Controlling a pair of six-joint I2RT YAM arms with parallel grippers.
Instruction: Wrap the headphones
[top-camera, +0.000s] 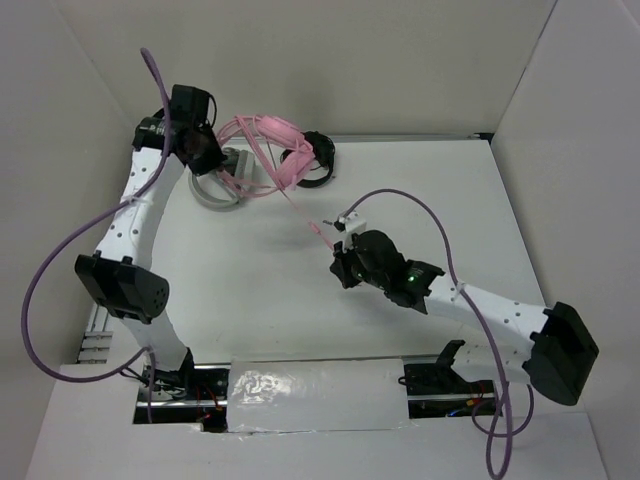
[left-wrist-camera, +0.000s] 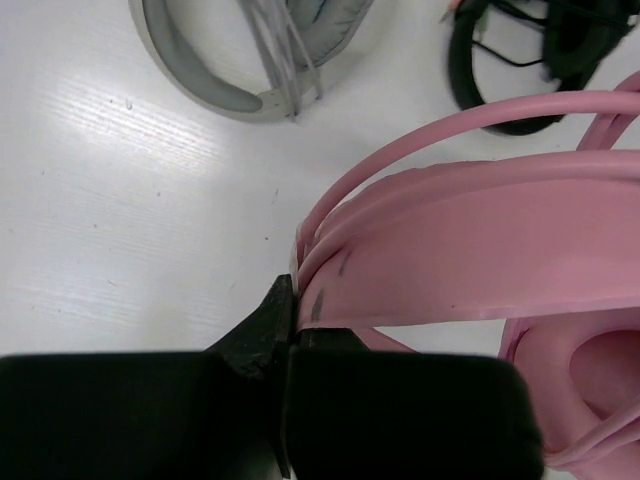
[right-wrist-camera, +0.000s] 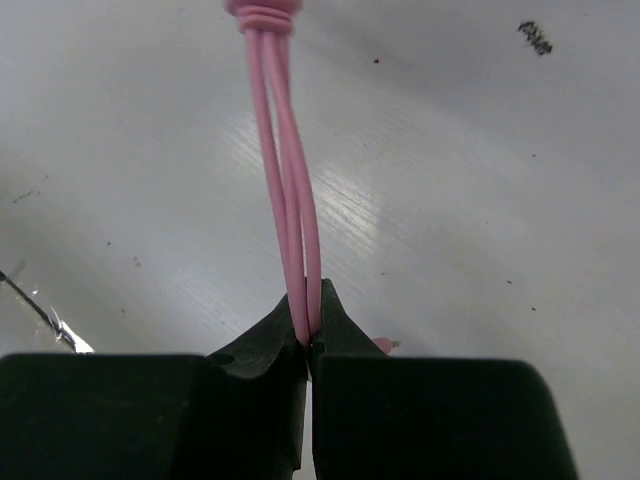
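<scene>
"Table (top-camera: 250, 290) first: what sits at its far end?"

"The pink headphones (left-wrist-camera: 480, 250). My left gripper (left-wrist-camera: 292, 325) is clamped on the headband. Just beyond it lie the grey-white headphones (left-wrist-camera: 200, 85) and the black headphones (left-wrist-camera: 470, 80), near but apart."

"And your right gripper (right-wrist-camera: 308, 325)?"

"Closed on the cable (right-wrist-camera: 290, 180), with two strands pinched between the fingertips. They run straight from the headphones to me near mid-table."

"Any writing?"

"One small dark mark (right-wrist-camera: 535, 38) on the table, too blurred to read."
</scene>
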